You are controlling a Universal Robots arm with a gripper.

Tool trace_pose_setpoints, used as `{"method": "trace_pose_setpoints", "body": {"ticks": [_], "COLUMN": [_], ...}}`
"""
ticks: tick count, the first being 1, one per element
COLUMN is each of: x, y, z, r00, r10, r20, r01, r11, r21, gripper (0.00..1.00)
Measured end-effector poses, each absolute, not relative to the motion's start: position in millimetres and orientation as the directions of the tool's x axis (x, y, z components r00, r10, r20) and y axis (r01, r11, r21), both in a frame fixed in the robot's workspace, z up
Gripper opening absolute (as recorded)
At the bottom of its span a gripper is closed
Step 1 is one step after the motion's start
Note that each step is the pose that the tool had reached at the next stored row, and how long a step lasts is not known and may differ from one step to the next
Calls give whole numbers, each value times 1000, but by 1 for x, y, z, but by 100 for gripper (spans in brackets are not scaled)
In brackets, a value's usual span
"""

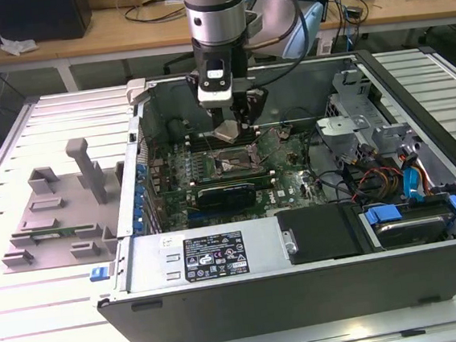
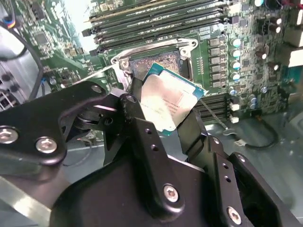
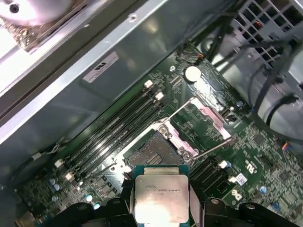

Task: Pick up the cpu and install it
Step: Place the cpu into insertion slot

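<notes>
While the gripper (image 1: 232, 120) hangs inside the open computer case (image 1: 304, 285), jaws are clamped on two edges of the cpu (image 2: 166, 100). Chip sits above the open socket (image 3: 152, 150) on the motherboard (image 3: 255, 156), apart from it, memory slots (image 3: 118, 127) alongside.

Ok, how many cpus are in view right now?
1. The cpu is clamped in the gripper, above the open socket. Another could be hidden elsewhere in the case.
</notes>
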State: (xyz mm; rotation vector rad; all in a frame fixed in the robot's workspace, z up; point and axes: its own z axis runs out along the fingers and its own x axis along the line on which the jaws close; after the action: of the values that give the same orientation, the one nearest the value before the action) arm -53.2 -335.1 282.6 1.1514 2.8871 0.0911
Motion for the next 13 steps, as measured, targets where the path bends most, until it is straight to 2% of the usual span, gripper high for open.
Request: {"method": "trace_pose_setpoints", "body": {"ticks": [10,13], "x": [-53,-53], "y": [-335,-335], "z": [282,282], "r00": [-592,-523], "r10": [806,852], "r20": [-8,-8], "r01": [803,850], "r11": [592,523], "r21": [66,66], "gripper": [55,55]}}
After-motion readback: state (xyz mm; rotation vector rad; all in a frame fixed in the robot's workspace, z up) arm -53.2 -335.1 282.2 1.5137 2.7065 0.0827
